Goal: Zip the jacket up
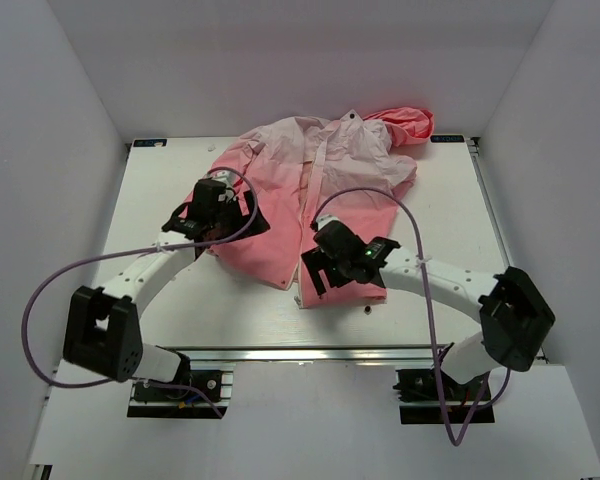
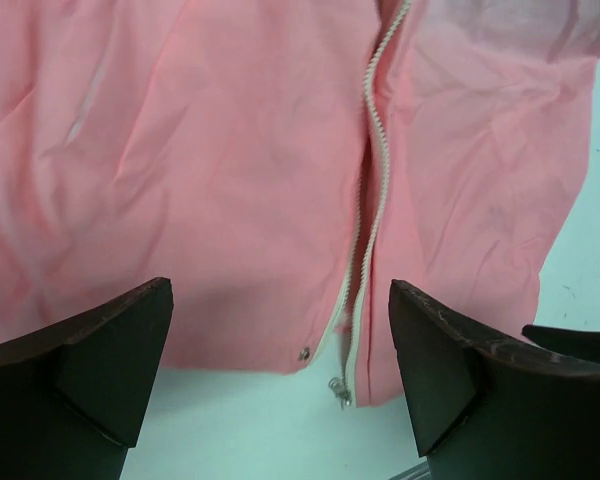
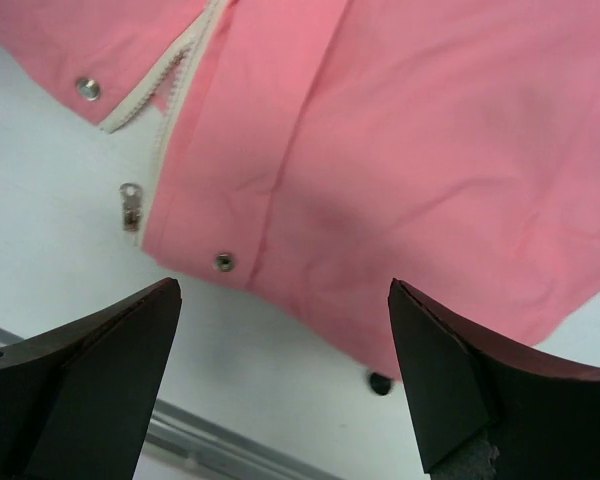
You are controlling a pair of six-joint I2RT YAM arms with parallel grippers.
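Observation:
The pink jacket lies flat on the white table, hood at the far right, hem toward me. Its white zipper runs down the middle and is open at the hem; it also shows in the left wrist view. The metal zipper pull lies on the table at the hem and shows in the right wrist view too. My left gripper is open and empty above the jacket's left panel. My right gripper is open and empty over the right panel's hem.
Metal snaps sit on the hem corners. A small dark speck lies on the table by the hem. The table's front rail runs just below. White walls enclose the table on three sides.

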